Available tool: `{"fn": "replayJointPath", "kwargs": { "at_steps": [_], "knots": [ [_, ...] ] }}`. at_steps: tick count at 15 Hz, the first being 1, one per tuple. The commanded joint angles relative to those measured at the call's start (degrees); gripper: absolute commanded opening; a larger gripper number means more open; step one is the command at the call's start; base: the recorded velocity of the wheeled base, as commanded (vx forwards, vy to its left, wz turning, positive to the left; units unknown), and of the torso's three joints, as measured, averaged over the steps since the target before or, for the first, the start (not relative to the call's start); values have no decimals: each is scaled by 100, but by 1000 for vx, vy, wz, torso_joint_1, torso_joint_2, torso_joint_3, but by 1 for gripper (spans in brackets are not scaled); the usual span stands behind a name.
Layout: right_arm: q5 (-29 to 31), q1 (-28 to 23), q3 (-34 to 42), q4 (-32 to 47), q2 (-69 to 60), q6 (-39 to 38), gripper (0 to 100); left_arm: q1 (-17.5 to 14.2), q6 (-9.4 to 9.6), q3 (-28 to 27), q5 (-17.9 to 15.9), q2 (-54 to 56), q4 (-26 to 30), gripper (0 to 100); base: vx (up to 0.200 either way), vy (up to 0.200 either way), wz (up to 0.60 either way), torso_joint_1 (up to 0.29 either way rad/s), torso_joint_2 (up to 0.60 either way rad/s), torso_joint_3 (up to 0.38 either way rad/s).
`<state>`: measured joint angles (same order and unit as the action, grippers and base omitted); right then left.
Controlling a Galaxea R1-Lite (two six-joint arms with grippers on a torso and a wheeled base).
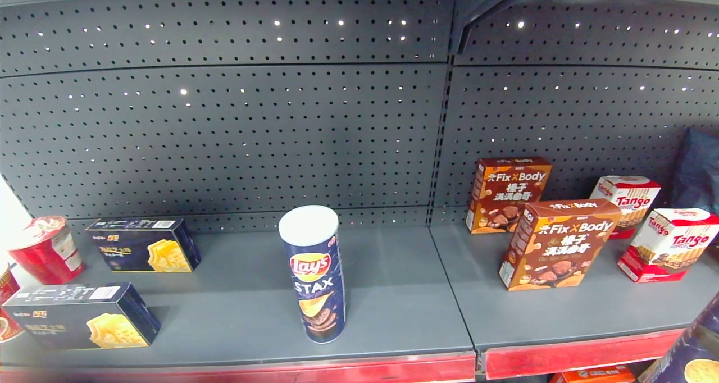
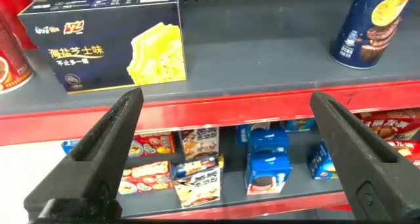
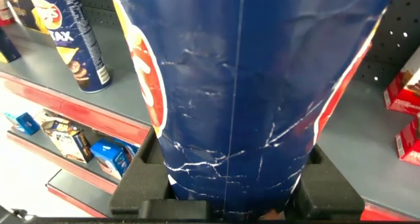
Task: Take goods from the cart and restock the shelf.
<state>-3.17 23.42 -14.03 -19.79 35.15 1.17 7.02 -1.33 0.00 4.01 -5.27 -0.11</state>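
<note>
My right gripper is shut on a dark blue chips can, and its black fingers clamp the can's lower part. The held can pokes in at the lower right, in front of the shelf edge. A matching blue chips can with a white lid stands upright mid-shelf, seen too beside the held one. My left gripper is open with nothing between its fingers, level with the red shelf edge, just below a dark blue cracker box.
On the grey shelf stand two dark blue cracker boxes, red cups at the far left, two brown boxes, two red-white wafer boxes and a blue bag. A lower shelf holds small boxes.
</note>
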Motion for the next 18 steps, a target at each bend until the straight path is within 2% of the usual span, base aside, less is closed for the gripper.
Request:
{"fn": "replayJointPath", "kwargs": {
  "at_steps": [1, 6, 8, 9, 10, 15, 18],
  "knots": [
    [-79, 84, -232, 1, 107, 50, 0, 1, 1, 0, 3, -36, -7, 100, 0, 0, 0, 0, 0, 0],
    [-184, 321, -1348, 54, 1434, 50, 0, 1, 1, 0, 3, -36, -7, 100, 0, 0, 0, 0, 0, 0],
    [-166, 682, -1629, 36, 1917, 50, 0, 1, 1, 0, 3, -36, -7, 100, 0, 0, 0, 0, 0, 0],
    [-140, 1086, -1752, 27, 2190, 50, 0, 1, 1, 0, 3, -36, -7, 100, 0, 0, 0, 0, 0, 0],
    [-105, 1200, -1805, 19, 2400, 50, 0, 1, 1, 0, 3, -36, -7, 100, 0, 0, 0, 0, 0, 0],
    [545, 1235, -2429, -87, 3561, -29, 0, 1, 1, 0, 3, -36, -7, 100, 0, 0, 0, 0, 0, 0],
    [422, 1227, -2499, -228, 3868, -258, 0, 1, 1, 0, 3, -36, -7, 100, 0, 0, 400, 2, 2, 2]
  ]
}}
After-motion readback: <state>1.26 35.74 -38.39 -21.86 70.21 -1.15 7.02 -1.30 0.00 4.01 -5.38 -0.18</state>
